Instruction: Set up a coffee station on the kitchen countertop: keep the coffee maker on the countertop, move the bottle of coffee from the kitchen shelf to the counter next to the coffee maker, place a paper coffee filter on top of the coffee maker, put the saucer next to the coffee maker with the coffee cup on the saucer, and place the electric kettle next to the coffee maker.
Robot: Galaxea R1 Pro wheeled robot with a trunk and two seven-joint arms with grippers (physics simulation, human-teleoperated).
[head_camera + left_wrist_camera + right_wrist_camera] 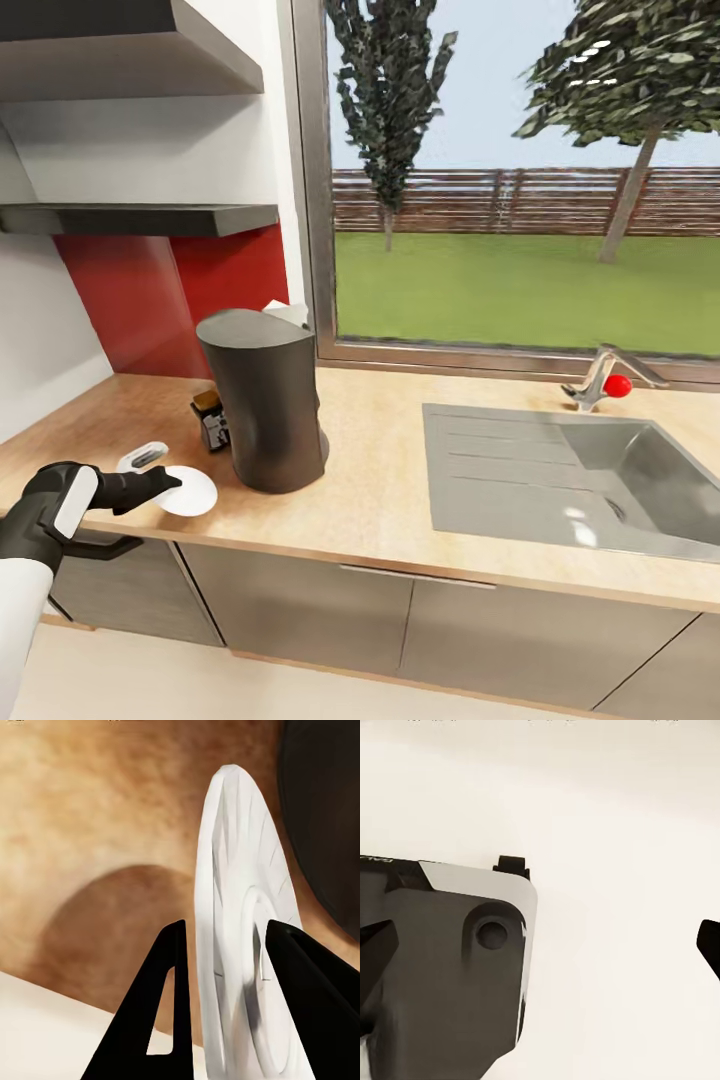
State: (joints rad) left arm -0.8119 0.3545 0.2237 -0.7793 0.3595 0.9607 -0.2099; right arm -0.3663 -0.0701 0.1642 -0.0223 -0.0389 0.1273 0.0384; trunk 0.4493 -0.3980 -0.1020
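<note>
The tall dark coffee maker stands on the light wood countertop. A whitish paper coffee filter peeks out behind its top. The small bottle of coffee stands against its left side. My left gripper is shut on the rim of the white saucer, which is low over the counter's front edge, left of the coffee maker. In the left wrist view the saucer stands edge-on between the black fingers of the left gripper, casting a round shadow. My right gripper is open over pale floor.
The dark kitchen shelf hangs on the wall above the red backsplash. A steel sink with a red-knobbed faucet takes up the counter's right half. A small white-and-grey piece sits by my left gripper. A panel of my own body shows in the right wrist view.
</note>
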